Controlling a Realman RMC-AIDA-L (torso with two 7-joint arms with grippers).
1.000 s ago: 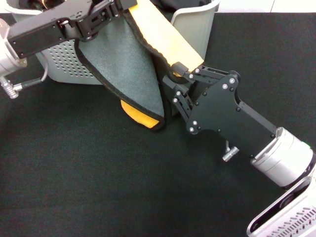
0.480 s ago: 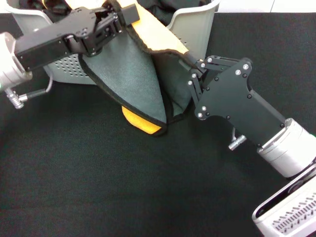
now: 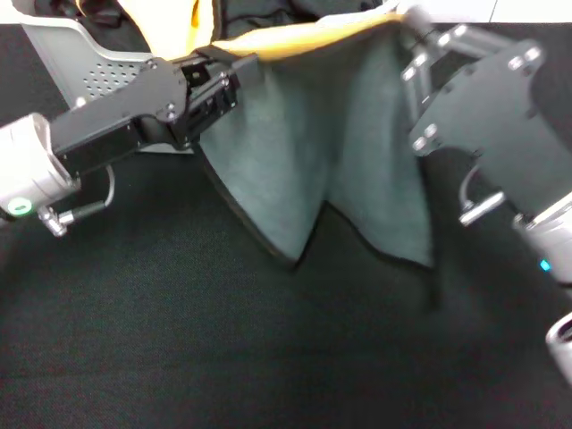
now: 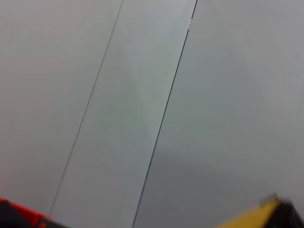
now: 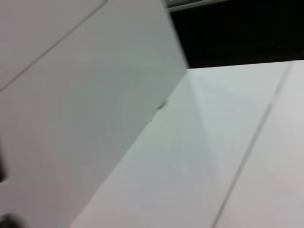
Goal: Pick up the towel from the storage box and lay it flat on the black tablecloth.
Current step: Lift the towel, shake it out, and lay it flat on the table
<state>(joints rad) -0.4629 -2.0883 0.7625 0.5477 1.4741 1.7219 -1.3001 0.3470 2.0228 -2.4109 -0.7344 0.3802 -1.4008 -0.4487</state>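
Note:
The towel (image 3: 331, 152) hangs spread between both grippers above the black tablecloth (image 3: 179, 340), grey-green side towards the head view, with its orange-yellow side showing along the top edge. My left gripper (image 3: 228, 76) is opening at the towel's upper left corner. My right gripper (image 3: 409, 27) is shut on the upper right corner, near the top of the view. The towel's lower edge sags in two folds close to the cloth. Behind the left arm, at the back left, stands the storage box (image 3: 98, 67). A yellow towel corner (image 4: 266, 213) shows in the left wrist view.
Another yellow cloth (image 3: 170, 22) and black garments (image 3: 268, 13) lie in the box. The right arm's body (image 3: 500, 116) fills the right side. Both wrist views face pale wall panels.
Both grippers have moved apart, the right one up and to the right. The towel has gone from a bunched hang by the box to a wide spread.

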